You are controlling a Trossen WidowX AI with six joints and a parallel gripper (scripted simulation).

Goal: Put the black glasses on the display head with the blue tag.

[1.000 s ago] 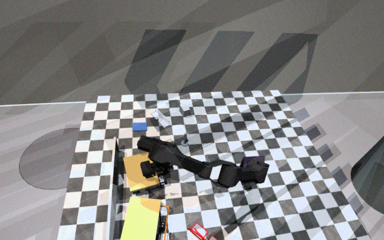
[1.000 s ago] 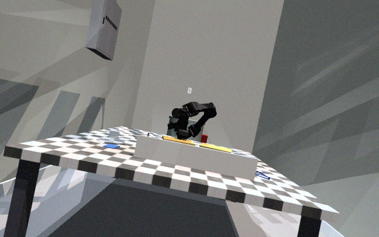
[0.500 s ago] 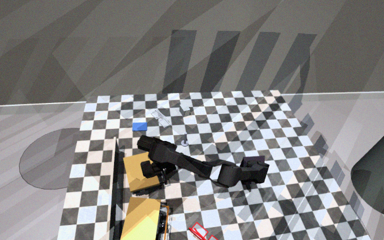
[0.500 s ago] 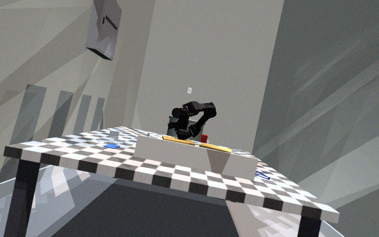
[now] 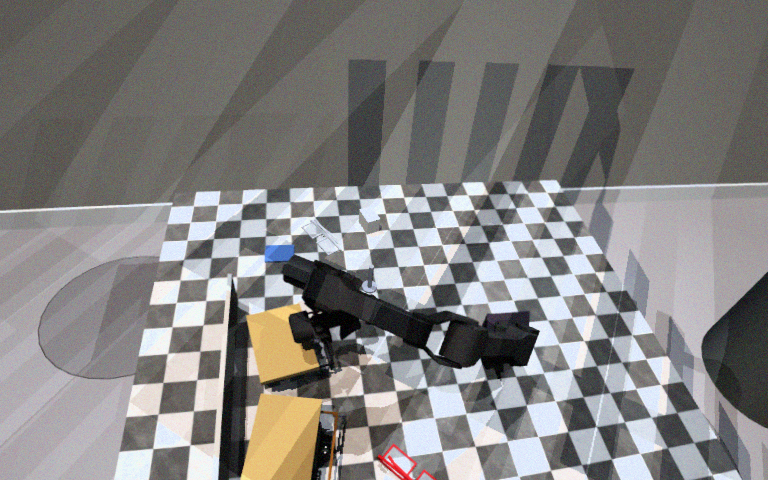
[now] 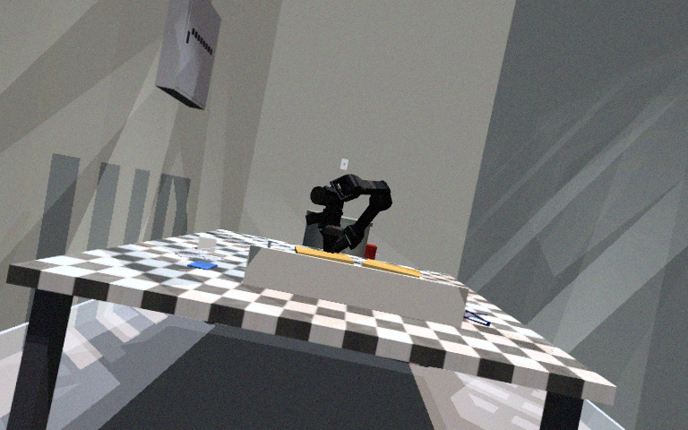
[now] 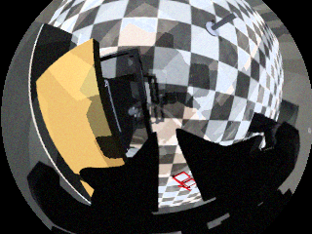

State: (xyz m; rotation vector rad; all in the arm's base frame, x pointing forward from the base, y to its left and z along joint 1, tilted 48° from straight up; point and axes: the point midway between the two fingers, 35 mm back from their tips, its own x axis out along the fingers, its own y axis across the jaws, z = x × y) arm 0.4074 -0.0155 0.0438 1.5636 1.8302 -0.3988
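The nearer-to-gripper yellow display head stands beside the white panel. The black glasses are at its face side, with the front bar out from the face and one temple running toward the head. The far temple, the nose contact and the ear ends are hidden or too dark to judge. My gripper is slightly open, fingertips apart with nothing between them, just beyond the lower end of the glasses' front in the wrist view. The other head wears an orange frame. No tag is readable.
A white panel stands behind both heads. Red glasses, a small post stand, clear glasses, a white cube and a blue flat block are on the table.
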